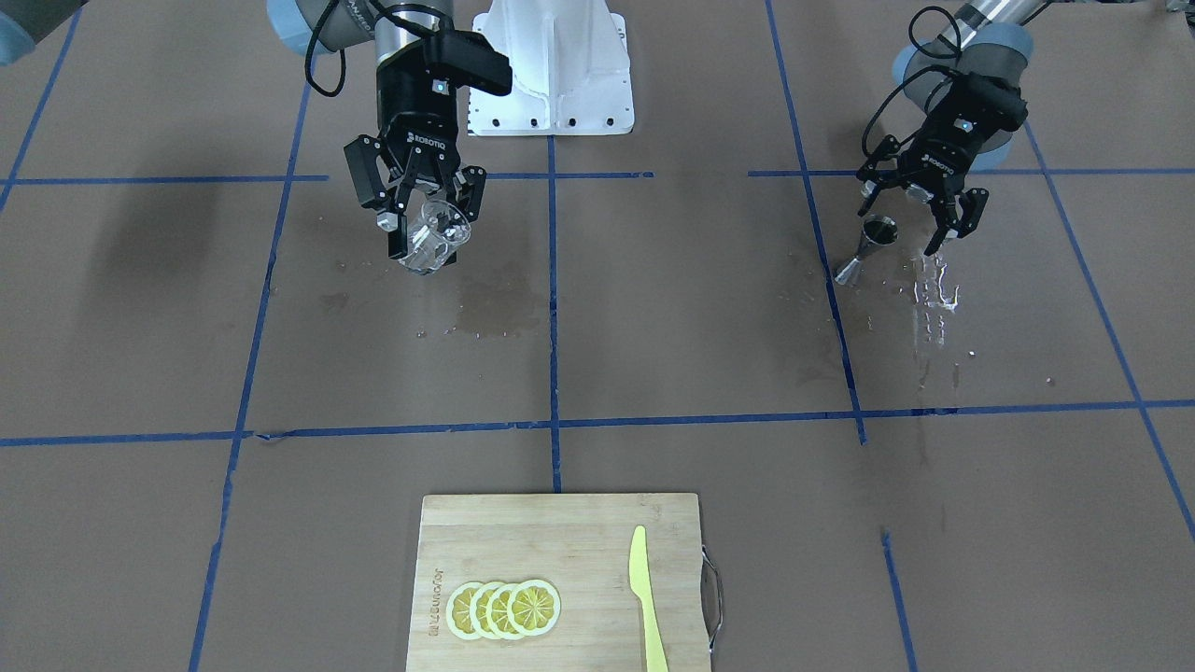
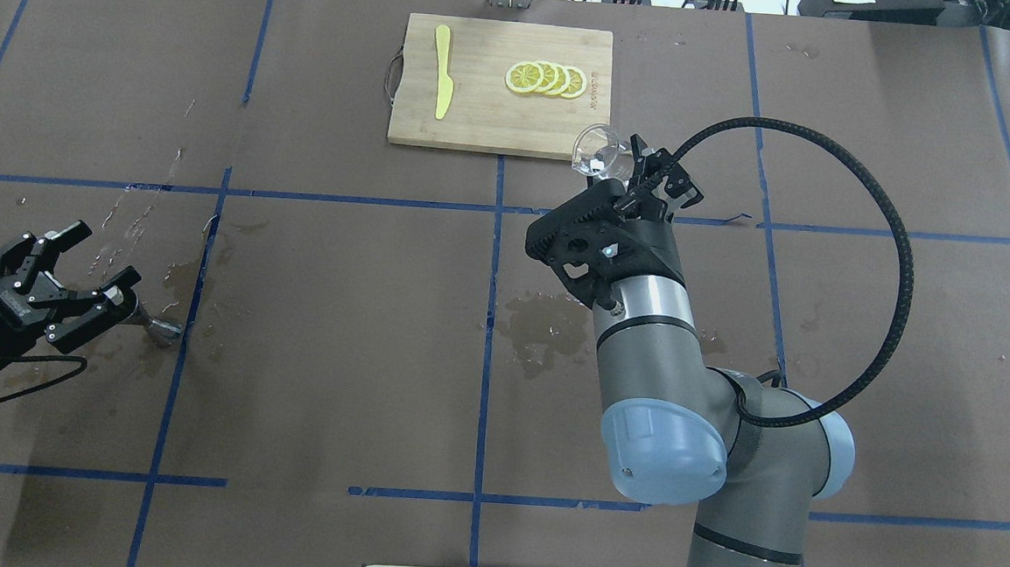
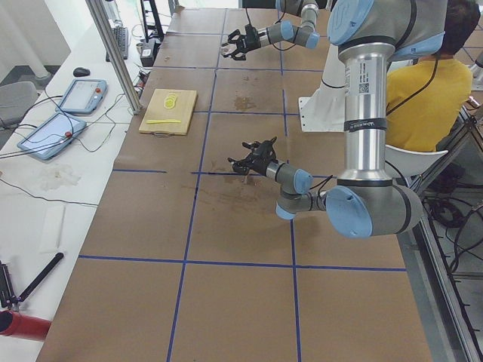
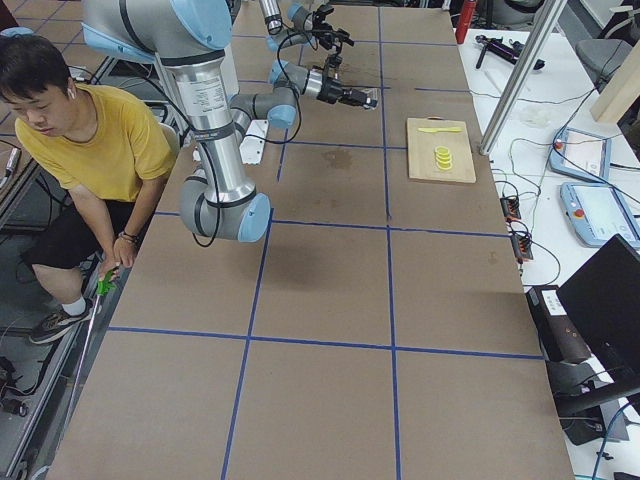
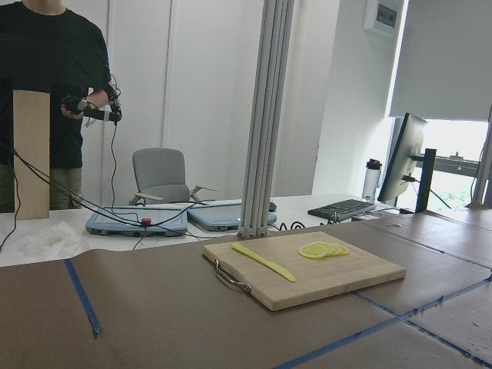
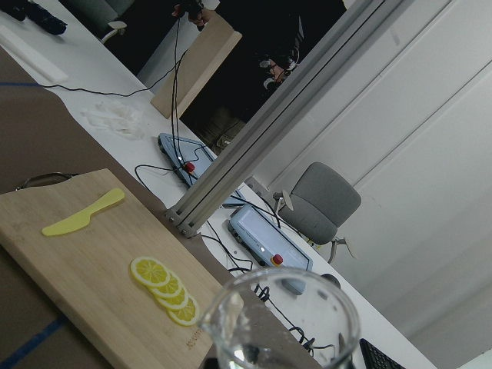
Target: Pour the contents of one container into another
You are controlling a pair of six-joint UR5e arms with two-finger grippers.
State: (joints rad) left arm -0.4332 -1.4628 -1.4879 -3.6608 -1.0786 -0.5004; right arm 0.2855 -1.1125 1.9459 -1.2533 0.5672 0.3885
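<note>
A: What could go wrong from here?
B: The tabletop is wet in patches. The right tool clasps the clear glass cup aloft and tilted, well apart from the steel jigger. Tip it more on the way and it spills short.
A: And the arms?
B: Right arm raised mid-table; left arm low, left tool spread wide, jigger just beside one finger
</note>
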